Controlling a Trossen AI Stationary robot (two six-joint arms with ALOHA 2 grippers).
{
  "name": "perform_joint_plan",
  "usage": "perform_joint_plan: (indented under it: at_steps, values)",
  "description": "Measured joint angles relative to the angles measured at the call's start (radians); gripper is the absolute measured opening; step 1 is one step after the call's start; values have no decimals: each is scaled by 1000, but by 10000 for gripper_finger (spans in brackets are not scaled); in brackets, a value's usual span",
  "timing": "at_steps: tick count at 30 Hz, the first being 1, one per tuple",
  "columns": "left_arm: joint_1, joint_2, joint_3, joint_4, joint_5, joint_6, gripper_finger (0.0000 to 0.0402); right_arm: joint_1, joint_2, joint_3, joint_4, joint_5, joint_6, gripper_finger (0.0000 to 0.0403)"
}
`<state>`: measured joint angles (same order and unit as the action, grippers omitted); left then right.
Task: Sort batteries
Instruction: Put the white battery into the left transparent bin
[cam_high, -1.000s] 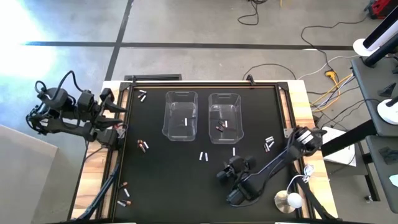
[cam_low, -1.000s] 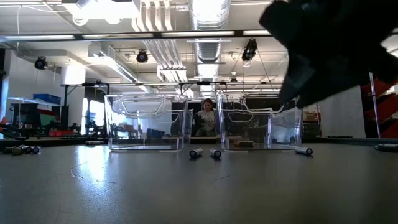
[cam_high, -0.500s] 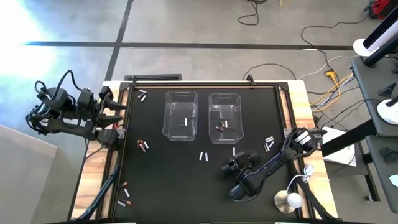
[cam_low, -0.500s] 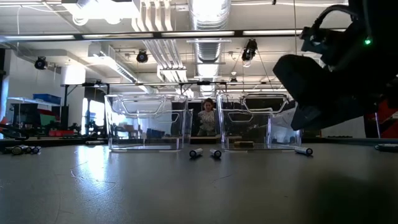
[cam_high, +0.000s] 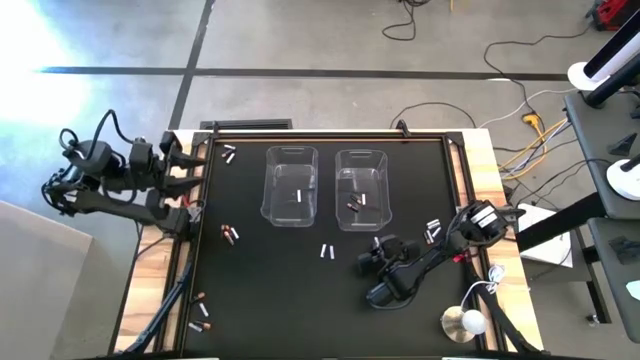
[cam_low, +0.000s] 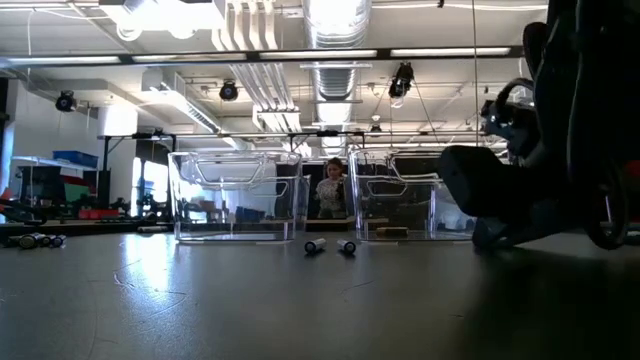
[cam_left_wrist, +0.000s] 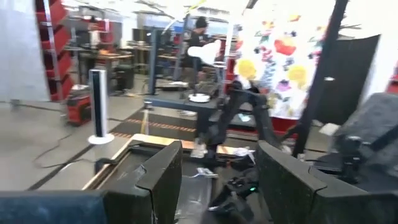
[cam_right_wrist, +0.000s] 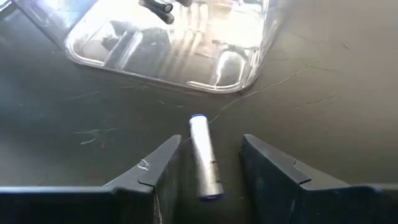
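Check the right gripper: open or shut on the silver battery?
Open. The right gripper straddles the silver battery, which lies flat on the mat with a gap at each finger.

Concrete floor (cam_high: 330, 50), perhaps workshop ducting (cam_low: 335, 40)

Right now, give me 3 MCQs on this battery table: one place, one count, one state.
1. Where is the silvery battery by the right claw?
A. inside a bin
B. on the mat between the open fingers
C. off the table

2. How many clear bins are on the mat?
A. one
B. two
C. four

3. The right claw is:
A. open, down at the mat
B. shut on a battery
C. raised over the left bin

Key:
1 B: the right wrist view shows it lying between the fingers, just in front of the right bin.
2 B: the left bin and the right one stand side by side.
3 A: there are gaps on both sides of the battery.
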<state>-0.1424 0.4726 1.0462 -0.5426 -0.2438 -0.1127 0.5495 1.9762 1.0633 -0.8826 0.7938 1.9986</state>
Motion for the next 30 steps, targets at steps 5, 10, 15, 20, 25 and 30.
perform_joint_plan:
  at_steps: [5, 10, 15, 20, 25, 30]
  values:
    - [0, 21, 1, 25, -12, 17, 181, -1, -3, -37, 56, 8, -21, 136]
    - [0, 28, 1, 46, -16, 26, 181, 0, -3, -45, 76, -5, -40, 97]
    - [0, 26, 1, 49, -62, 26, 181, 0, -3, -47, 88, -30, -102, 54]
    - [0, 21, 1, 49, -115, 25, 181, 1, -9, -38, 87, -43, -109, 30]
    - [0, 18, 1, 22, -113, 23, 181, -2, -33, 22, 46, -126, -214, 33]
    - [-1, 18, 1, -8, 11, 9, 181, 4, -88, 122, 1, -262, -371, 32]
